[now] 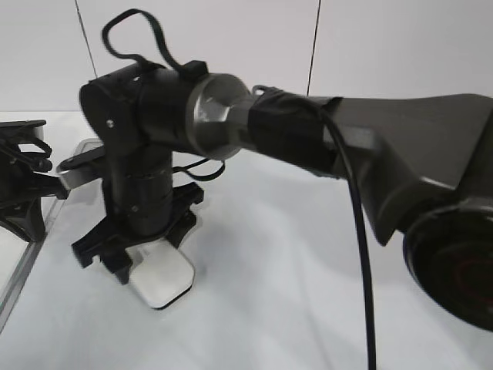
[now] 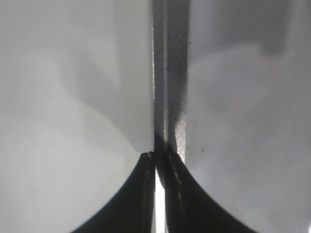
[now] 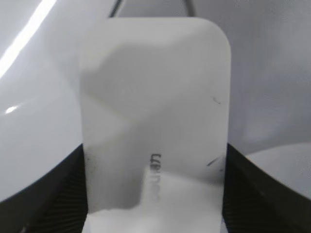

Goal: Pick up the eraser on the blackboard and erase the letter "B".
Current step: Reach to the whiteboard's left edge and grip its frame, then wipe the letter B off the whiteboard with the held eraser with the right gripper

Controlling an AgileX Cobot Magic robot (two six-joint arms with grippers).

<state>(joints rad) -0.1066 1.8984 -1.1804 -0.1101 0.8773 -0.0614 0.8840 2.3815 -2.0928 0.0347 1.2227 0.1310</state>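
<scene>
The white eraser (image 1: pixel 166 283) lies on the blackboard (image 1: pixel 308 270), a white board with a grey frame. My right gripper (image 1: pixel 139 240) reaches across to the left and points down over the eraser. In the right wrist view the eraser (image 3: pixel 155 97) fills the space between the jaws (image 3: pixel 154 194), and both black fingers touch its long sides. My left gripper (image 1: pixel 37 191) is at the board's left frame edge. In the left wrist view its fingers (image 2: pixel 156 158) are pinched together on that edge (image 2: pixel 170 73). No letter "B" shows in any view.
The right arm's large grey links (image 1: pixel 416 154) and its black cable (image 1: pixel 358 231) span the right half of the exterior view, above the board. A pale wall stands behind.
</scene>
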